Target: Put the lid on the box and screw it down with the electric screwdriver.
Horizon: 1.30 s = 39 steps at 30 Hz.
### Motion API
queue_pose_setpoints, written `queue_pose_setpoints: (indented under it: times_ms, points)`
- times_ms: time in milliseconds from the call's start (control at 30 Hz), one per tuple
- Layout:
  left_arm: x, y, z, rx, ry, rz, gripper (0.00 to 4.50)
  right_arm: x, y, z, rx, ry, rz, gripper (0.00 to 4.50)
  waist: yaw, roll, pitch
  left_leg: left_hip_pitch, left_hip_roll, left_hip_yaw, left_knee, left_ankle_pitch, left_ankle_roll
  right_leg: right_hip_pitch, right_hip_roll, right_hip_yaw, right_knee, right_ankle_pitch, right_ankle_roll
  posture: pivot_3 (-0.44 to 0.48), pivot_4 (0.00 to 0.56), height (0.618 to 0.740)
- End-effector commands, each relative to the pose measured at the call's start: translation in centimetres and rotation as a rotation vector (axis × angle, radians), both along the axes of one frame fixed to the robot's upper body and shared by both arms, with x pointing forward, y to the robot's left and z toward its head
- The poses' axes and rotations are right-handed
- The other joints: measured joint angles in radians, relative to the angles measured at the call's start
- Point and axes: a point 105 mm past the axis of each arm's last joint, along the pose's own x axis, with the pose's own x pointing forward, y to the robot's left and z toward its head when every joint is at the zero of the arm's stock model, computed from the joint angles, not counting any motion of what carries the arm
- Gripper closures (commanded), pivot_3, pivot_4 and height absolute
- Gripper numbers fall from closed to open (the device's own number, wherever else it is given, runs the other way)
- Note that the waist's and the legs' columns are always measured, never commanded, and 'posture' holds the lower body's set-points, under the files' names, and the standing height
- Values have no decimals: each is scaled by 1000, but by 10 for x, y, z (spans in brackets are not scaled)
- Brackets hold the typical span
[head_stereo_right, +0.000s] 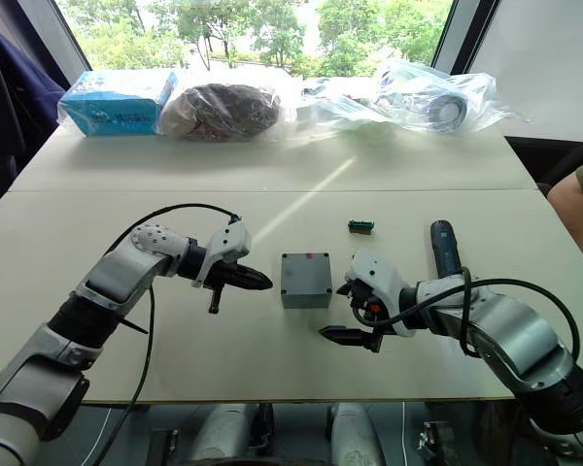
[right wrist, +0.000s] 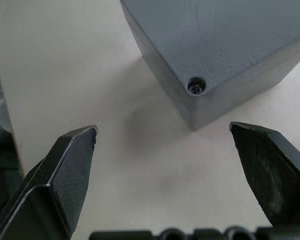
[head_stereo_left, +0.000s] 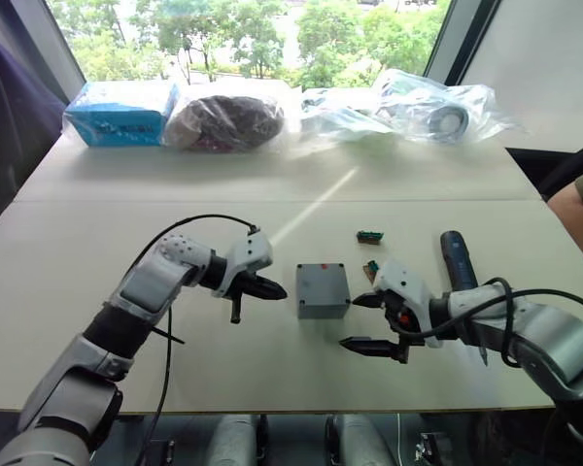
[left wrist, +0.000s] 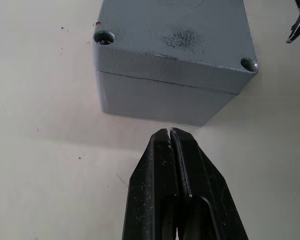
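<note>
While one lidded box sits between, left tool is closed empty, right tool gapes.

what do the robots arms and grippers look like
Both arms have silver-grey shells with black joints, and a loose black cable loops along each. The left gripper and the right gripper each have a pale wrist housing and two black, tapered, pointed fingers. The right wrist carries a small red mark.

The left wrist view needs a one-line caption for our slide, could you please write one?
Left gripper, fingers shut, points at the side of the box with the lid on top.
</note>
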Motion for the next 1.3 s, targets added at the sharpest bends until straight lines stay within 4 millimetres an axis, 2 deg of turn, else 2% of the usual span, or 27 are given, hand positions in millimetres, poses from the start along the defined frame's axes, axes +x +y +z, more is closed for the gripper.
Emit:
queue_pose_setpoints:
  times_ms: [33,200,367,500,633,733,900,1033,1300]
  points:
    - [13,-16,9,-1,-107,-29,4500,-5,13,10,48,-13,58,81,1,0,0,0,0,0,0,0,0,0,0,0,0,0,0,0,150,740]
    - [27,-25,13,-30,-149,-3,4500,-13,20,16,86,14,80,81,-2,0,0,0,0,0,0,0,0,0,0,0,0,0,0,0,150,740]
    - [43,-11,16,0,-205,68,4500,-12,10,24,52,-20,49,81,-2,0,0,0,0,-1,0,0,0,0,0,0,0,0,0,0,150,740]
    - [38,14,12,74,-199,66,4500,-5,-6,27,-44,-89,26,81,-4,0,0,0,0,-1,0,0,0,0,0,0,0,0,0,0,150,740]
    - [18,21,7,70,-136,20,4500,16,-16,20,-98,-141,-16,81,-4,0,0,0,1,-1,0,0,0,0,0,0,0,0,0,0,150,740]
    - [2,18,3,66,-89,-26,4500,30,-17,15,-132,-197,0,81,-1,0,0,0,0,0,0,0,0,0,0,0,0,0,0,0,150,740]
    - [-8,3,-1,61,-69,-70,4500,47,-17,6,-187,-255,63,81,-3,0,0,0,0,0,1,0,0,0,0,0,0,0,0,0,150,740]
    - [3,-15,3,15,-123,-35,4500,37,-4,6,-153,-226,161,81,-1,0,0,0,0,0,1,0,0,0,0,0,1,0,0,0,150,740]
    - [18,-20,10,-16,-169,8,4500,17,1,3,-115,-162,176,81,0,0,0,0,0,0,1,0,0,0,0,-1,1,0,0,0,150,740]
